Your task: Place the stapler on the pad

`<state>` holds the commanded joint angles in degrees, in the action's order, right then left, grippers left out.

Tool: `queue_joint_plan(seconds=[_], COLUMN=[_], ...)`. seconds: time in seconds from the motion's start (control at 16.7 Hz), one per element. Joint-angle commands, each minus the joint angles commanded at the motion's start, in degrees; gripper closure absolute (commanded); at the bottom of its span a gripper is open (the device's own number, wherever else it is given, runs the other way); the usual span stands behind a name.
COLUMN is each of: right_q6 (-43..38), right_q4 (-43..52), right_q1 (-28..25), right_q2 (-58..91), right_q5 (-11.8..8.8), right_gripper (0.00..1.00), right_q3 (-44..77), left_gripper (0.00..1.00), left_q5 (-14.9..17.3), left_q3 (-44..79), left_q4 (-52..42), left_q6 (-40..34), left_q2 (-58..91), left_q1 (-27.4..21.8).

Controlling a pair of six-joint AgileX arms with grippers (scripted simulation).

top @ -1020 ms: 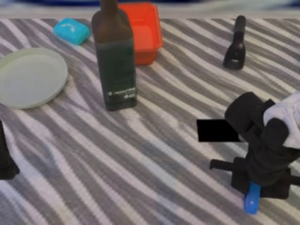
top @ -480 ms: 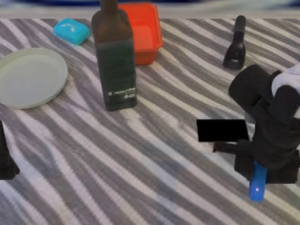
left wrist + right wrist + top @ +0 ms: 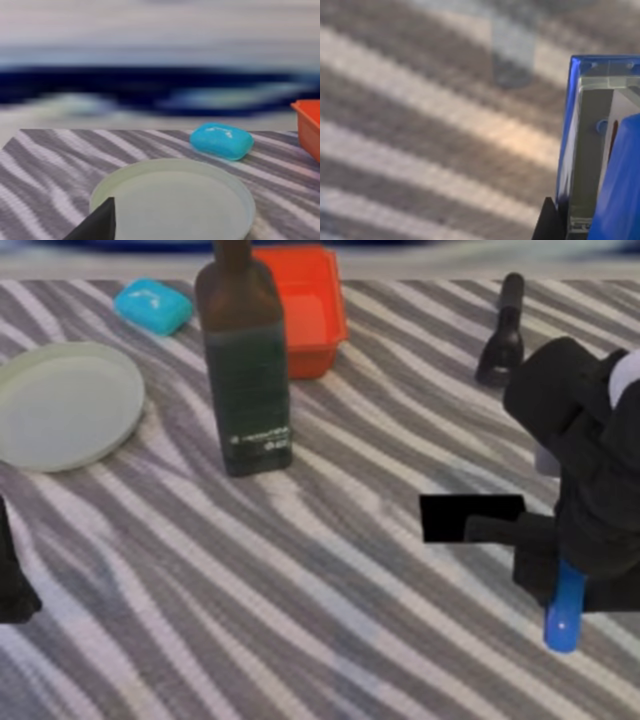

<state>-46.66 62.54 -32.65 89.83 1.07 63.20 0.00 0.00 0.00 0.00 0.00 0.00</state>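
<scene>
My right gripper [image 3: 561, 578] is shut on the blue stapler [image 3: 564, 616], whose rounded end sticks out below the fingers toward the table's front. It hangs above the striped cloth, just right of and nearer the front than the black pad [image 3: 470, 518]. The pad lies flat, and the arm covers its right end. The right wrist view shows the stapler [image 3: 620, 175] close up beside a black fingertip [image 3: 549, 225]. My left gripper [image 3: 12, 580] is parked at the left edge and open; one fingertip [image 3: 100, 225] shows in the left wrist view.
A tall dark bottle [image 3: 245, 370] stands at the back centre in front of a red bin [image 3: 310, 310]. A pale green plate [image 3: 65, 405] and a turquoise case [image 3: 152, 305] lie at the back left. A black flashlight [image 3: 503, 330] lies at the back right.
My right gripper has carried the stapler slightly right and away from the front edge, rising over the cloth. The left arm has not moved.
</scene>
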Motion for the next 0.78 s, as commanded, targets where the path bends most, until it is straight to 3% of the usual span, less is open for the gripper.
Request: queue_joint_plan(seconds=[0.18,0.36,0.78], right_q6=[-2.0,-9.4,-44.5], right_q4=[0.7,2.8,9.6], right_q1=[0.1,0.8,4.3], right_q2=[1.5,6.3,22.6], right_q5=[0.0,-0.1,-0.3], right_gripper=[1.00,1.00,1.00], right_q3=[1.8,7.8,28.9], left_gripper=[0.00,0.00,0.00], left_q5=[0.0,0.0,0.0], left_q3=[0.0,0.0,0.0], left_q4=[0.0,0.0,0.0], left_q6=[0.0,0.0,0.0], left_q2=[0.0,0.0,0.0], left_q1=[0.0,0.0,0.0])
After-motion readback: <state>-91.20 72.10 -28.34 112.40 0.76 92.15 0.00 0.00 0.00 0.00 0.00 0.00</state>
